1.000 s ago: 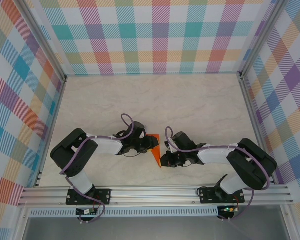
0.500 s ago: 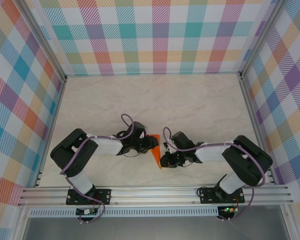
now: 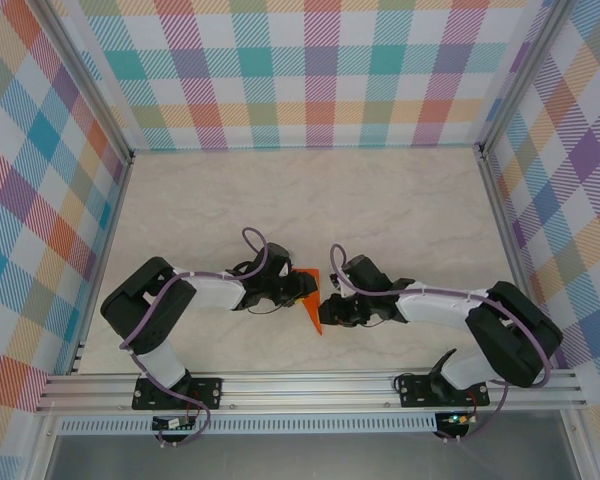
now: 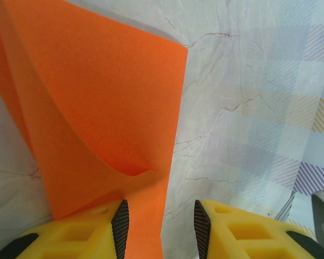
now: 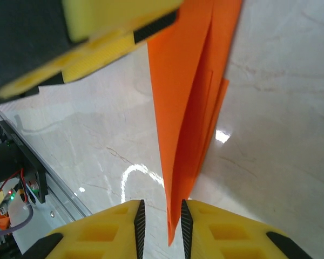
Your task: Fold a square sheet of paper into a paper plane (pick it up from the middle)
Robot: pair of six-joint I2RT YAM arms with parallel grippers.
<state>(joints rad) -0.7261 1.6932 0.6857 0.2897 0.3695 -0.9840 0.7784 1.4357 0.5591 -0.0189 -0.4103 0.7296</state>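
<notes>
The square sheet of paper [image 3: 311,298] is a bright orange, creased, narrow shape standing on edge between my two grippers near the table's front middle. In the left wrist view the paper [image 4: 108,97] curves up and lies against the left pad, with bare table between it and the right pad; my left gripper [image 4: 161,229] is open. My right gripper [image 5: 160,224] is open by a narrow gap, and the paper's [image 5: 189,108] pointed end hangs between its pads, close to the right one. From above, the left gripper [image 3: 302,285] and right gripper [image 3: 327,308] face each other across the sheet.
The marble-look table [image 3: 310,200] stretches back to checked walls. An aluminium rail [image 3: 310,385] runs along the near edge, with both arm bases on it. The left gripper's yellow finger [image 5: 113,38] looms at the upper left of the right wrist view.
My right gripper has opened from shut, loosening its pinch on the paper's end, and its wrist has shifted slightly back and left. The left arm and the paper have stayed put.
</notes>
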